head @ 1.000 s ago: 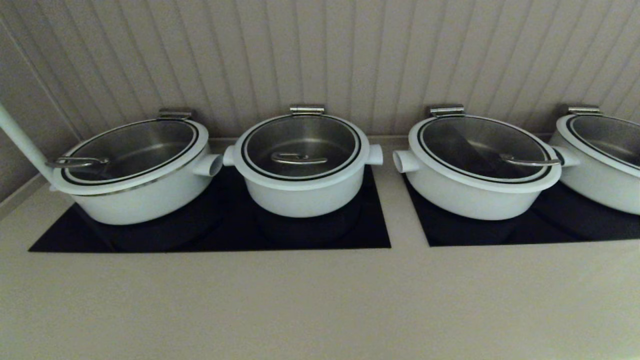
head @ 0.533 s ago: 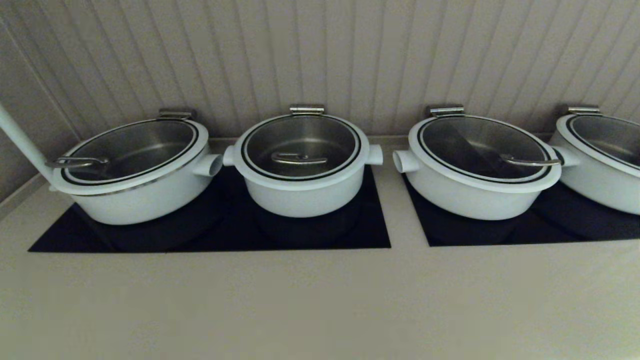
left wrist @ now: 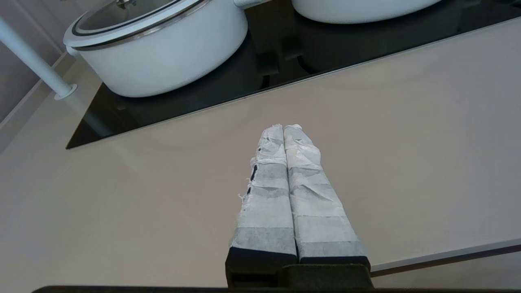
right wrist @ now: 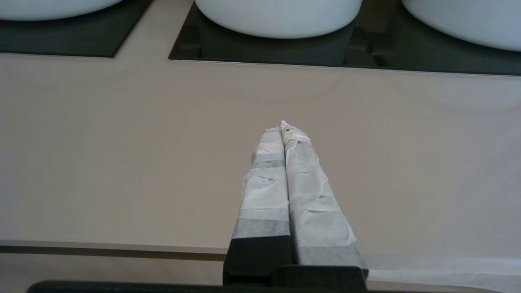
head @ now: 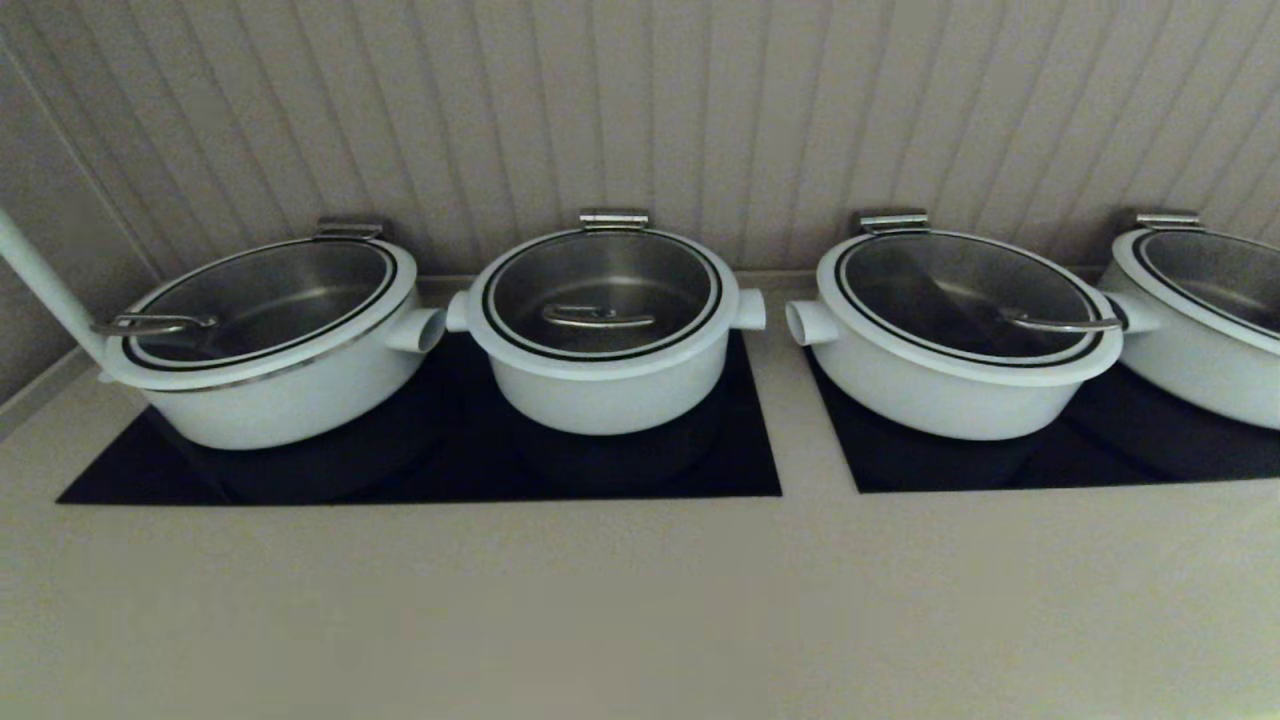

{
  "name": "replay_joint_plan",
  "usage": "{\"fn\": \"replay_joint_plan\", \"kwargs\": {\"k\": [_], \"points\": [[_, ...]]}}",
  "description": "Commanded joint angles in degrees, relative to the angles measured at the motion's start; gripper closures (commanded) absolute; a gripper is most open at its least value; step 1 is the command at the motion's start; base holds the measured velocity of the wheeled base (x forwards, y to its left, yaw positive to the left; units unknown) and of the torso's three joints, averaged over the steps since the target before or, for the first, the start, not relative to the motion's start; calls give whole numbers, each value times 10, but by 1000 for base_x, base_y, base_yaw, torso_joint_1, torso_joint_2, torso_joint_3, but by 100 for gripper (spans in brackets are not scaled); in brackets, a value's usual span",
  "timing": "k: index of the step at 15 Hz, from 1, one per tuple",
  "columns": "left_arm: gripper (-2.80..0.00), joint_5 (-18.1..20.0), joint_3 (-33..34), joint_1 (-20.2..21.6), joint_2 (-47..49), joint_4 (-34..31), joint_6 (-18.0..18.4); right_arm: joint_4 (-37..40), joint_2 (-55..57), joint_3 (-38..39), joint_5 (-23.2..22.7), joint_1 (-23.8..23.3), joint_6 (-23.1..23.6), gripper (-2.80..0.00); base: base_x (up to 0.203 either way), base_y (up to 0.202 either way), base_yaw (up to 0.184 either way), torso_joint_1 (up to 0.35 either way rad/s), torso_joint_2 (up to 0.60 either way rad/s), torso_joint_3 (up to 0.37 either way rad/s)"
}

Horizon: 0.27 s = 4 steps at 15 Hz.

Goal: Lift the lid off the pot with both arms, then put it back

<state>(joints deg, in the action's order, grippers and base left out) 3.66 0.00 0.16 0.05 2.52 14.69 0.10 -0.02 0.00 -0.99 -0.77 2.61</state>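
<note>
Four white pots in row along far wall (head: 700, 100), each lidded. Pot (head: 605, 385), second from left, smallest, on left black hob (head: 420, 470); lid (head: 603, 292) seated, bar handle (head: 597, 318) near front, hinge (head: 614, 218) at back. Wide pot (head: 270, 385) just left; wide pot (head: 950, 390) right on second hob (head: 1050, 465). Counter (head: 640, 600) near.

Legible text, labels, brands, numbers, signs: none. No marking can be read on any surface in the head view or in either wrist view.
</note>
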Motion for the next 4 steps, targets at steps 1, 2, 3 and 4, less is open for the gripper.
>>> {"fn": "replay_joint_plan", "kwargs": {"k": [1,2,3,4], "points": [[0,0,0,0,0,0,1,-1,0,0,0,-1,-1,0,0,0,0,0,0,0],[0,0,0,0,0,0,1,-1,0,0,0,-1,-1,0,0,0,0,0,0,0],[0,0,0,0,0,0,1,-1,0,0,0,-1,-1,0,0,0,0,0,0,0],[0,0,0,0,0,0,1,-1,0,0,0,-1,-1,0,0,0,0,0,0,0]]}}
